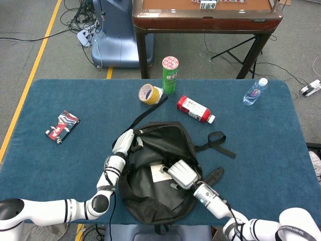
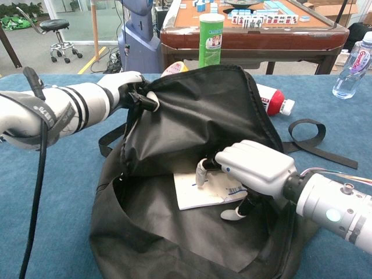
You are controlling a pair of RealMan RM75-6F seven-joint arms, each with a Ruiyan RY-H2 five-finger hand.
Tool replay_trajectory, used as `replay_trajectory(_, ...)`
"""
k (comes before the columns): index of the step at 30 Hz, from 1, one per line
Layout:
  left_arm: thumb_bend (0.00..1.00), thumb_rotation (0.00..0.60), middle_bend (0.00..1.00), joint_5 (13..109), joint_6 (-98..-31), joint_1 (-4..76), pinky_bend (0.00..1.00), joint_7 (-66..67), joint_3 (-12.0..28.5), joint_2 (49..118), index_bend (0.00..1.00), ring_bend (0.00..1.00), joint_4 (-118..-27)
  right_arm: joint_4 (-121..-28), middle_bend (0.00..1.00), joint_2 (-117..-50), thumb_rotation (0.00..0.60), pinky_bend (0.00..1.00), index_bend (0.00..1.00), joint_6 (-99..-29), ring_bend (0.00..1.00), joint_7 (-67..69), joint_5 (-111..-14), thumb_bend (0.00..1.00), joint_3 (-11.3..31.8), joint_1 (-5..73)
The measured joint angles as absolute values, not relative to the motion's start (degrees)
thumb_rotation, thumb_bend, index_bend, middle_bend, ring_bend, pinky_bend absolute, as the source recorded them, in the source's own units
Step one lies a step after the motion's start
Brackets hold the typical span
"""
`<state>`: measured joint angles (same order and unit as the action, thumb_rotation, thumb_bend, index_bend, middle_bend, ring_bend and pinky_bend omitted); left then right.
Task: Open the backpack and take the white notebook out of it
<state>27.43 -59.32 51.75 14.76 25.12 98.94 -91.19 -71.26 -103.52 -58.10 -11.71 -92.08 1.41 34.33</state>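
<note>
The black backpack [image 1: 150, 203] [image 2: 197, 110] lies open at the table's near middle. My left hand [image 1: 124, 142] [image 2: 125, 87] grips the edge of its top flap and holds it raised. Inside lies the white notebook [image 1: 158, 174] [image 2: 195, 195], flat on the lining. My right hand [image 1: 181, 173] [image 2: 253, 168] is inside the opening, over the notebook's right half. Its fingers [image 2: 201, 172] curl down onto the cover and the thumb sits by the near right corner. The notebook's right part is hidden under the hand, and no firm grip shows.
Behind the bag stand a green can [image 1: 170, 74], a tape roll [image 1: 149, 94] and a lying red bottle [image 1: 194, 109]. A water bottle [image 1: 255, 92] is far right and a printed packet [image 1: 62, 126] lies left. A black strap [image 1: 220, 143] trails right. A brown table [image 1: 205, 20] stands beyond.
</note>
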Motion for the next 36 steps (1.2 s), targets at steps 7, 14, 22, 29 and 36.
replay_trajectory(7, 0.89, 0.6, 0.52, 27.17, -59.05, 51.67, 0.21, 14.47, 24.88, 98.8, 0.71, 0.42, -91.15, -68.69, 0.3, -105.57, 0.6, 0.39, 0.35, -58.65, 0.24, -12.82, -92.06, 0.12, 1.41, 34.81)
replay_trajectory(14, 0.89, 0.6, 0.51, 27.05, -59.0, 51.57, 0.21, 14.26, 24.67, 98.61, 0.71, 0.42, -91.32, -65.88, 0.31, -107.45, 0.6, 0.39, 0.35, -59.78, 0.24, -12.86, -92.14, 0.28, 1.56, 35.12)
replay_trajectory(22, 0.89, 0.6, 0.51, 26.91, -58.84, 51.37, 0.21, 13.94, 24.59, 98.15, 0.7, 0.41, -91.28, -61.45, 0.38, -109.84, 0.6, 0.39, 0.4, -63.62, 0.28, -10.58, -93.83, 0.48, 1.49, 35.26)
replay_trajectory(29, 0.89, 0.6, 0.5, 26.56, -58.5, 51.27, 0.21, 13.53, 24.68, 97.86, 0.7, 0.41, -91.16, -58.96, 0.42, -111.21, 0.6, 0.4, 0.47, -66.81, 0.32, -9.17, -94.91, 0.55, 1.82, 35.34)
replay_trajectory(36, 0.89, 0.6, 0.49, 25.72, -57.93, 51.4, 0.21, 13.37, 24.8, 97.67, 0.69, 0.4, -90.75, -57.44, 0.49, -112.02, 0.6, 0.46, 0.59, -68.18, 0.4, -8.76, -94.68, 0.61, 2.46, 35.36)
